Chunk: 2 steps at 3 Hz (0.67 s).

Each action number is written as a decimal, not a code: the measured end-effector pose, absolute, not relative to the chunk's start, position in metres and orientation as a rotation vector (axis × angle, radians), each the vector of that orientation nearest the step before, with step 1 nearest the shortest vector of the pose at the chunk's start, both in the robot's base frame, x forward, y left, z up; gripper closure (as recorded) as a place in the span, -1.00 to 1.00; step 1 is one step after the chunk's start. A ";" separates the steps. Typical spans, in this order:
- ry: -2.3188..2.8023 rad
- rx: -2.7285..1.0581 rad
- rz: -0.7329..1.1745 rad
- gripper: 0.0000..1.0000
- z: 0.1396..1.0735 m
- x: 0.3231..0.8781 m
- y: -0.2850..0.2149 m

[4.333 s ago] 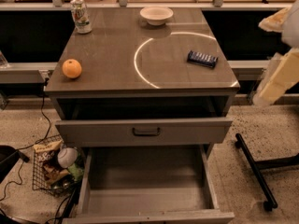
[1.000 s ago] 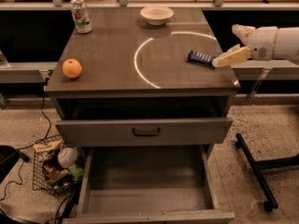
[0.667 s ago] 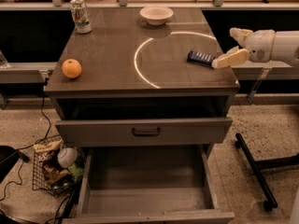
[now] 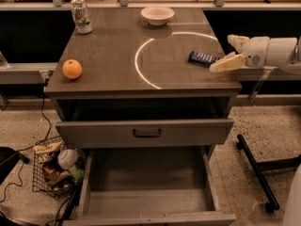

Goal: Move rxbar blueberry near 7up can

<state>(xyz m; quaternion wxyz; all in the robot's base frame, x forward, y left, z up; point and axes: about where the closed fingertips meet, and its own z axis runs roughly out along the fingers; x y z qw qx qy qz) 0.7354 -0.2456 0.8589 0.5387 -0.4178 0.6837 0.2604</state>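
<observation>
The rxbar blueberry (image 4: 202, 58) is a dark blue flat bar lying on the right side of the cabinet top. The 7up can (image 4: 81, 16) stands upright at the far left corner of the top. My gripper (image 4: 228, 52) reaches in from the right, just right of the bar. Its fingers are spread: one pale finger (image 4: 226, 63) points toward the bar's near end, the other (image 4: 236, 40) sits farther back. The gripper holds nothing.
A white bowl (image 4: 157, 15) sits at the back centre of the cabinet top (image 4: 117, 55). An orange fruit (image 4: 72, 69) lies at the front left. The bottom drawer (image 4: 148, 187) is pulled open. A wire basket (image 4: 51, 166) of items stands on the floor at left.
My arm has come in from the far right to the right edge of the cabinet top and has crept slightly closer to the bar. The bar, can, bowl and orange have not moved.
</observation>
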 end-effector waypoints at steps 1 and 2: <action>1.624 -0.983 0.659 -1.00 0.846 0.738 -0.243; 1.617 -0.985 0.700 -1.00 0.837 0.739 -0.237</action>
